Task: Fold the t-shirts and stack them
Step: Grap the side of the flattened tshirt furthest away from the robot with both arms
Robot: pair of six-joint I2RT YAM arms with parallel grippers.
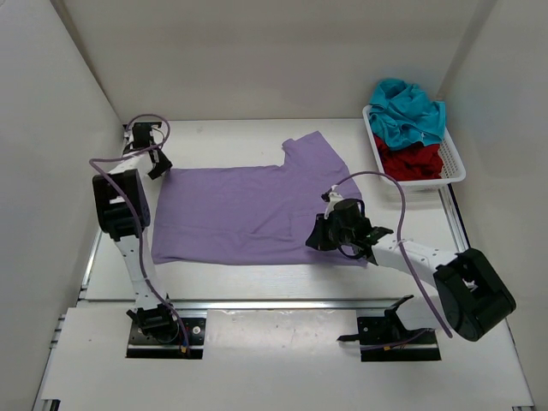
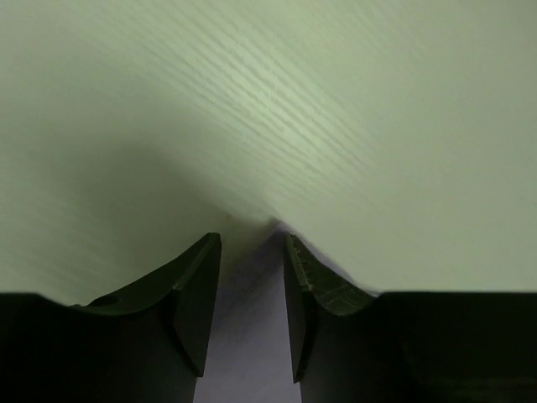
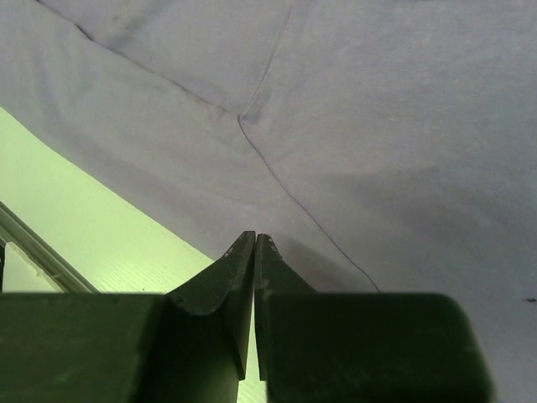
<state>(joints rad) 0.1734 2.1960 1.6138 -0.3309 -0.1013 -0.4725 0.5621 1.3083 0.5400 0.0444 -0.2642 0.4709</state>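
Lavender shirt [image 1: 248, 210] spread flat, nothing stacked; teal shirt [image 1: 409, 111], red shirt [image 1: 411, 161] heaped in basket [image 1: 454, 167], upper right. Left gripper [image 2: 250, 239] spread, right gripper [image 3: 254, 238] pressed together.

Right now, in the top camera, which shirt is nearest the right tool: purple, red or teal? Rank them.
1. Purple shirt, mid-table, at the right tool.
2. Red shirt, basket's near end.
3. Teal shirt, basket's far end.

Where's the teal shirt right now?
Top view, far right: the teal shirt is crumpled at the far end of the white basket, resting against the dark red shirt there.
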